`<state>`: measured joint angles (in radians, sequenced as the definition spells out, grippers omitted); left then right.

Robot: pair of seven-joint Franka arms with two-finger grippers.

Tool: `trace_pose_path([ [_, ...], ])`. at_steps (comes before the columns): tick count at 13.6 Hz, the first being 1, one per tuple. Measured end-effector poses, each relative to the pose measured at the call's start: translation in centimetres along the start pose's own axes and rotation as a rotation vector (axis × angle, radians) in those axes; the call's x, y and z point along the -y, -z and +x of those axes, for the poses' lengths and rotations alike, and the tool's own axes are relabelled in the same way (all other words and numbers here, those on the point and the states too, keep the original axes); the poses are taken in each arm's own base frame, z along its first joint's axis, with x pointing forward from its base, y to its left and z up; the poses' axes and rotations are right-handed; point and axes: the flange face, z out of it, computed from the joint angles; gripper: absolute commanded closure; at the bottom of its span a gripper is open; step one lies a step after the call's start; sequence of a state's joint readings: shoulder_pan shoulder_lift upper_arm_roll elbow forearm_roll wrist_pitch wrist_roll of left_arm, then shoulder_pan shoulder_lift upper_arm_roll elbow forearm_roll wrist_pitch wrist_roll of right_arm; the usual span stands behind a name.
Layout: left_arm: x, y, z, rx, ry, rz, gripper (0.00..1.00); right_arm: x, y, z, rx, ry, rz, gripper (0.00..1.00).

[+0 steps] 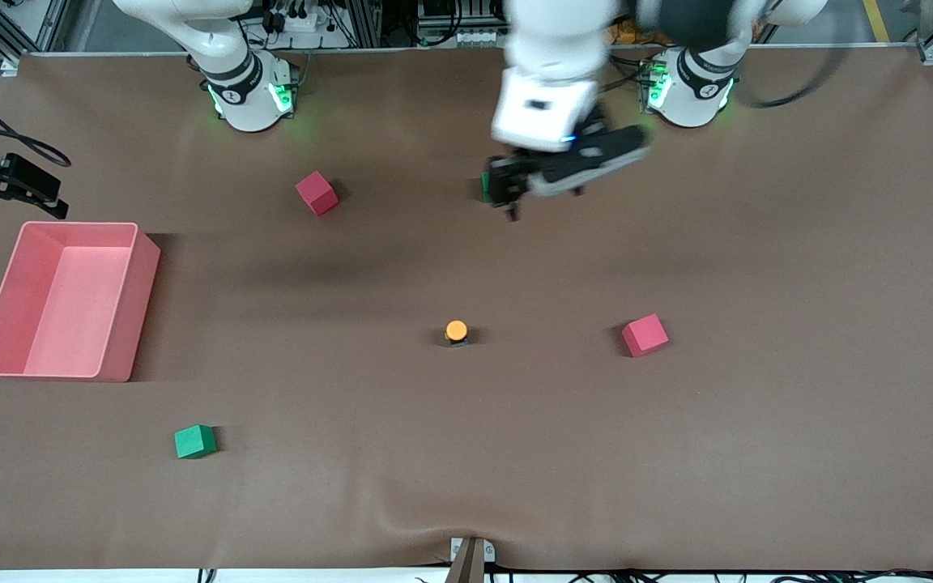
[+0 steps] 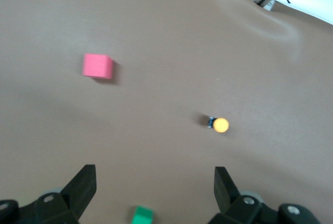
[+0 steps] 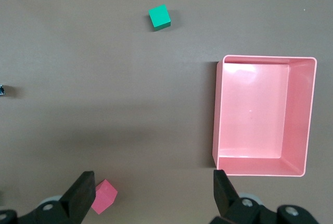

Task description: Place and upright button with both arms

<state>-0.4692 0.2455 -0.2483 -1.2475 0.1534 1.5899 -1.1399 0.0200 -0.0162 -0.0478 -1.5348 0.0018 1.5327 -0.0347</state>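
Observation:
The button stands upright on the brown table near its middle, orange cap up on a black body. It also shows in the left wrist view. My left gripper is open and empty in the air, over the table close to a green cube that it partly hides. In the left wrist view, my left gripper has its fingers wide apart with that green cube between them, lower down. My right gripper is open and empty, high over the table; it is at the left edge of the front view.
A pink bin sits at the right arm's end and shows in the right wrist view. Pink cubes lie near the right arm's base and beside the button. A green cube lies nearer the front camera.

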Motion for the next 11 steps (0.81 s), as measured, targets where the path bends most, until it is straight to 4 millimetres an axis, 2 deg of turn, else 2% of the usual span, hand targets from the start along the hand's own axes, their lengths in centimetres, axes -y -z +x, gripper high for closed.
trace_pose_path([
  [2,6.4,2.8,5.9,0.030,-0.002,-0.005,0.00,0.0,0.0,0.0,0.000,0.000,0.000,0.00],
  [4,10.9,3.5,9.6,0.061,0.004,0.002,0.00,0.0,0.0,0.0,0.000,0.000,0.000,0.00],
  [9,19.6,1.0,16.5,0.134,-0.145,0.062,0.00,0.1,0.0,0.0,0.000,0.001,0.000,0.00],
  [11,23.1,0.2,18.3,0.151,-0.215,0.075,0.00,0.0,0.0,0.0,0.000,0.001,0.000,0.00],
])
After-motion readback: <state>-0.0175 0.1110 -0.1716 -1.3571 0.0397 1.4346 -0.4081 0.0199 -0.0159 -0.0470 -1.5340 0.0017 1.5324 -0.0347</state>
